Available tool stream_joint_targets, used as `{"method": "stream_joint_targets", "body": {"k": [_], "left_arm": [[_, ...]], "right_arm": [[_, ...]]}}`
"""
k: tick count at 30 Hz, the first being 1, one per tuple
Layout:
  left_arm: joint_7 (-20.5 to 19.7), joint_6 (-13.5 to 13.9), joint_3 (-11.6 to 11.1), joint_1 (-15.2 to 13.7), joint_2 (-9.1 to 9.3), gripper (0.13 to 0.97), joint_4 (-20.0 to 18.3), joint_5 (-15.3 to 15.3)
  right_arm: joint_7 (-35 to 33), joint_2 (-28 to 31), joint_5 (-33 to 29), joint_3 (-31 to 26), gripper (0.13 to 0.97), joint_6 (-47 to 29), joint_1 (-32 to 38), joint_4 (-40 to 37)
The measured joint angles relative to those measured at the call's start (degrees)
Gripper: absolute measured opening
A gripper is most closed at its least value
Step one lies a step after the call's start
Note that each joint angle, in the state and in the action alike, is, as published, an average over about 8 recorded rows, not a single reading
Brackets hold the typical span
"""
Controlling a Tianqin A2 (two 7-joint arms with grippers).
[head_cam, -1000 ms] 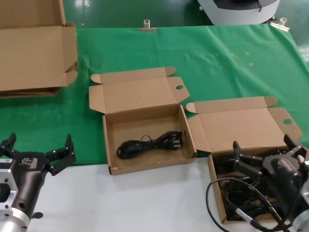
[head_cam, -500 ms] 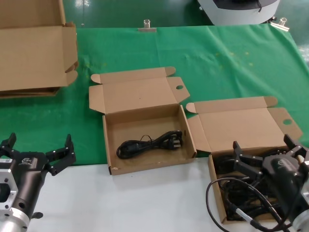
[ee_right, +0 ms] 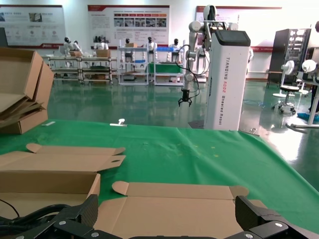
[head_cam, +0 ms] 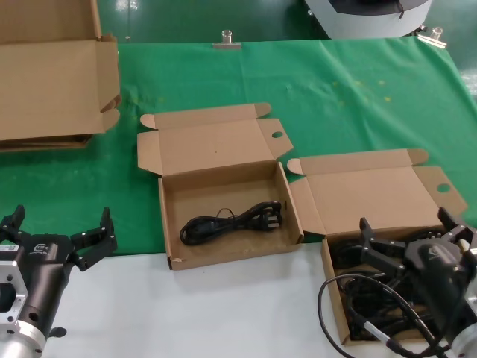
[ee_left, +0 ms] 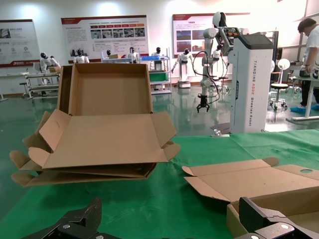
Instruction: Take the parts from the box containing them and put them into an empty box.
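Over the box of cords [head_cam: 350, 257], the right gripper [head_cam: 412, 233] hangs spread wide; stacked open cardboard boxes [head_cam: 52, 82] lie far left.

Matt brown corrugated cardboard boxes [head_cam: 223, 216]; green cloth [head_cam: 335, 97]; smooth white tabletop [head_cam: 186, 313]; black rubbery cord [head_cam: 231, 221].

Both arms: silver-grey cylindrical wrist housings w/ black end sections. Left gripper [head_cam: 58, 237]: 2 black angular fingers, matte, faceted; small white label on black wrist block; round screw heads on silver housing. Right gripper [head_cam: 414, 240]: same black 2-finger build, thin black cable looping alongside, silver connector at the cable end.
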Motion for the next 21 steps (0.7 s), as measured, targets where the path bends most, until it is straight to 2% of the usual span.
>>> {"method": "stream_joint_targets", "body": {"k": [21], "left_arm": [[0.0, 0.0, 0.0, 0.0, 0.0, 0.966, 0.0, 0.0]], "right_arm": [[0.0, 0.0, 0.0, 0.0, 0.966, 0.0, 0.0, 0.0]]}}
